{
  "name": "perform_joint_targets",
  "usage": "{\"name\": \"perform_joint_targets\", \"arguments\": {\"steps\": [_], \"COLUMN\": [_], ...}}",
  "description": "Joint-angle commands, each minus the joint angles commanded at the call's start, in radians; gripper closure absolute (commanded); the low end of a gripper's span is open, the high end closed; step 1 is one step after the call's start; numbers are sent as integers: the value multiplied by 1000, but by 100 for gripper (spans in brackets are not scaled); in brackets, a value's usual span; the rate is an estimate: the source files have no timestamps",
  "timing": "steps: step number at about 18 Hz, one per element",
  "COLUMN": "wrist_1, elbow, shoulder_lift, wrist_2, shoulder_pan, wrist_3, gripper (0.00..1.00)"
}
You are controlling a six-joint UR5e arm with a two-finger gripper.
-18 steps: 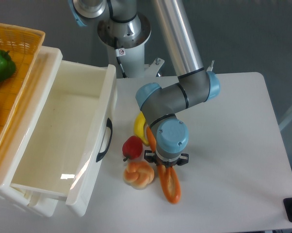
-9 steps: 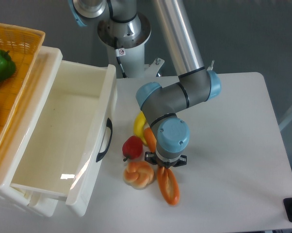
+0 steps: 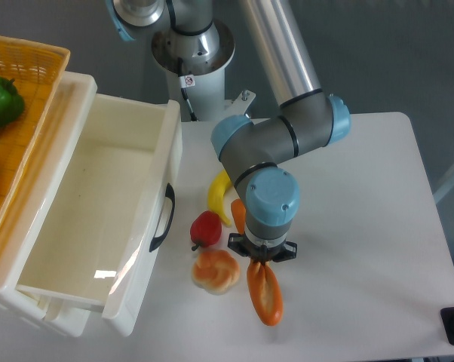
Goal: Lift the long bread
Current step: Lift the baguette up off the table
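1. We note a small red-and-white sticker [image 3: 188, 81] on the robot base [image 3: 189, 53]; its writing is too small to read.
2. The long bread [image 3: 264, 292] is slim, orange-brown, with a paler strip and rounded ends.
3. It lies lengthwise under the gripper [image 3: 260, 256], just right of the bun [image 3: 216, 271], over the white table [image 3: 363, 226].
4. The fingers show below the wrist; they are clamped on the long bread.

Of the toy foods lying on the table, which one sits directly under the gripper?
The long bread, the slim orange-brown baguette running beneath the gripper. The round bun, red pepper and banana all lie off to its left in the picture.
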Motion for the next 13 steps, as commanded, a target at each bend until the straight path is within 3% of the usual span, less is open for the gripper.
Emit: {"name": "perform_joint_targets", "arguments": {"steps": [10,13], "wrist_1": [-11,-37], "elbow": [3,0], "shoulder_lift": [89,103], "wrist_2": [-49,-55], "shoulder_pan": [-20,-19], "wrist_3": [192,258], "gripper": [100,100]}}
